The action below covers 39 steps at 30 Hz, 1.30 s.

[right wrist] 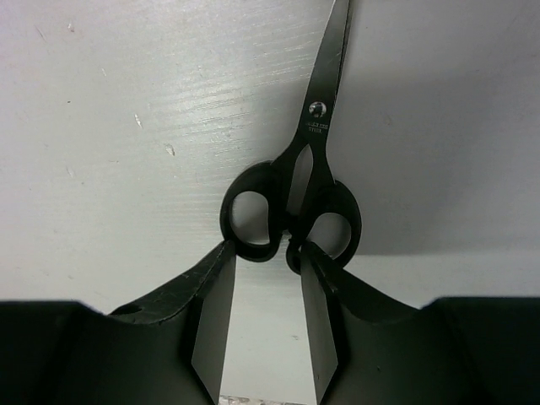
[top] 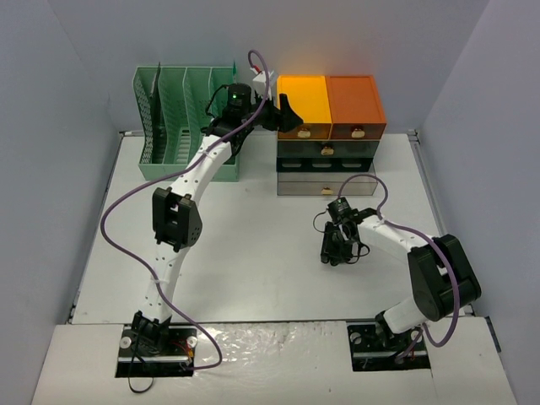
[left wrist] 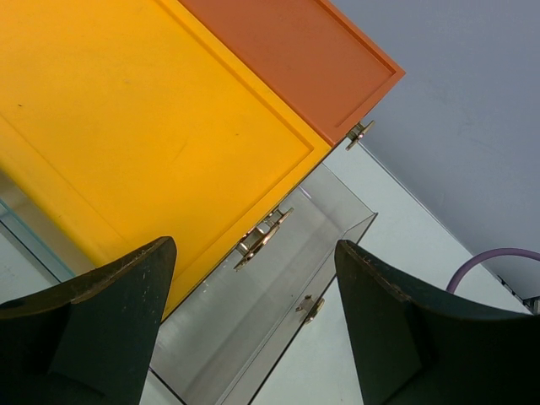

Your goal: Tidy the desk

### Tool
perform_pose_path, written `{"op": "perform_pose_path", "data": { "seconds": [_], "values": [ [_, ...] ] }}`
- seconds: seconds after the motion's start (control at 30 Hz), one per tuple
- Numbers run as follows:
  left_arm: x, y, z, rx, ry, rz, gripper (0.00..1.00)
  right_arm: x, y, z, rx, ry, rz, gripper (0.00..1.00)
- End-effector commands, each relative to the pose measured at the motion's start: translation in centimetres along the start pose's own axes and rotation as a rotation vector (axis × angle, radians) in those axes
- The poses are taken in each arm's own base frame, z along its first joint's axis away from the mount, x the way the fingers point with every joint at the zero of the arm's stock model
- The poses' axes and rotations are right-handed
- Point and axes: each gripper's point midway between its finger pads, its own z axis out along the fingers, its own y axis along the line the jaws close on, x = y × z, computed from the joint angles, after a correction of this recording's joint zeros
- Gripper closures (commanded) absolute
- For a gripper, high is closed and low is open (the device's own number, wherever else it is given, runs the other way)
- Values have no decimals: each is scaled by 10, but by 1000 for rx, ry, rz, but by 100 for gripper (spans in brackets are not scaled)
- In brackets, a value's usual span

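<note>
Two arms work apart on the desk (top: 253, 253), whose pale top fills the middle of the overhead view. At upper centre the left gripper (top: 291, 114) hangs wide open and empty over the drawer unit (top: 331, 101), probably lined up to work a drawer. Right of centre the right gripper (top: 336, 249) points down and hides what lies beneath. Only its wrist camera shows black scissors (right wrist: 317, 108) flat on the desk, with the fingers (right wrist: 211, 295) narrowed onto a handle loop, likely the handiest hold. Whether they truly pinch it I cannot tell. Only the left wrist view shows that gripper's jaws spread clear of the yellow top.
</note>
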Motion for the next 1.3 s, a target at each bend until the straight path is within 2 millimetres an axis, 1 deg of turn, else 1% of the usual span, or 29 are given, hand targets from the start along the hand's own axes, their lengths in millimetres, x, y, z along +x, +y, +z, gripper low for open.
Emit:
{"op": "perform_pose_path", "data": {
  "seconds": [0.0,0.07,0.13,0.2,0.23,0.4,0.63,0.7,0.9,1.17,1.23,1.27],
  "values": [
    [-29,-18,-24,-4,-25,18,27,-4,-4,-8,33,-46,35,66],
    [-28,-18,-24,-4,-24,17,27,-8,-6,-9,48,-65,53,66],
    [-28,-18,-24,-4,-23,16,27,-12,-8,-10,61,-88,79,71],
    [-27,-17,-24,-6,-22,16,27,-15,-8,-11,70,-105,103,71],
    [-27,-18,-24,-5,-22,17,27,-16,-8,-11,70,-108,110,71],
    [-28,-18,-24,-5,-21,19,27,-20,-3,-11,68,-115,113,64],
    [-27,-17,-23,-4,-20,20,27,-12,-6,-4,89,-89,109,65],
    [-27,-17,-23,-4,-20,21,27,-14,-12,-3,117,-108,110,68],
    [-26,-17,-24,-5,-17,21,27,-10,-20,3,161,-118,120,74],
    [-27,-18,-25,-4,-19,24,27,1,-25,15,197,-121,110,73],
    [-27,-18,-26,-8,-17,27,27,6,-27,20,205,-118,104,74],
    [-26,-17,-27,-9,-16,27,27,8,-28,21,208,-125,101,76]
  ]
}}
